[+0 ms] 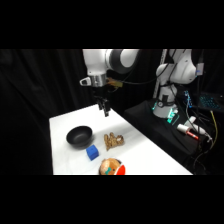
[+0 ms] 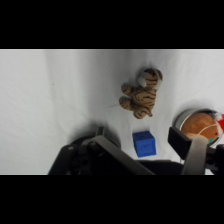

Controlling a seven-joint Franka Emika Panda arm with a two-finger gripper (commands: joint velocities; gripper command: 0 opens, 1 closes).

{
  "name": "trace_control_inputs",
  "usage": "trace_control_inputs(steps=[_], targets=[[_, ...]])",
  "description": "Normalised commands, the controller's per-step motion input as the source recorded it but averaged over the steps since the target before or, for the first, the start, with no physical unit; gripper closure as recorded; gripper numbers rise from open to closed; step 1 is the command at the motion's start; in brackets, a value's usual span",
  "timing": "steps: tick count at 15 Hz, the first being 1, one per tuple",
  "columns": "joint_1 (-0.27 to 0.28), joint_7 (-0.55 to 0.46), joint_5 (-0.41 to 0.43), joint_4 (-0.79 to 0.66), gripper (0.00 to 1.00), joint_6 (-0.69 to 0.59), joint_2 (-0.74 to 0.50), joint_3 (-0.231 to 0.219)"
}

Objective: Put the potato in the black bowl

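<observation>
At the bottom edge of the side view, just right of centre, the potato (image 1: 111,166) sits on the white bench (image 1: 150,155), tan with a red-orange patch, partly cut by the frame. In the wrist view you see it at the right edge, half hidden behind the arm's own linkage.

Up and left of it lies the blue cube (image 1: 92,152); just beyond that, the black bowl (image 1: 80,136) rests empty at the left of the bench. Right of the bowl, the striped brown toy (image 1: 113,140) lies on its side, apart from both.

The jaws (image 1: 104,111) hang above the far part of the bench, upper centre of the side view, holding nothing. They stand wide apart, as you can tell from the wrist view.

Your risks, as judged from here: the potato lies near the bench's front edge, so a glancing descent could roll it off; its round shape may slip from a shallow grip. The cube sits near the line from potato to bowl, and a low carry could knock it.

No brand, label or writing can be read.
</observation>
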Motion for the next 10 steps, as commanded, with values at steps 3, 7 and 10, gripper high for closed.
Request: trace_control_inputs(steps=[3,7,10], targets=[[0.004,0.04,0.025,0.02,0.0,0.06,0.04,0.044],[0.069,0.09,0.013,0.04,0.0,0.2,0.09,0.087],[0.127,0.16,-0.039,0.06,0.0,0.23,0.1,0.107]])
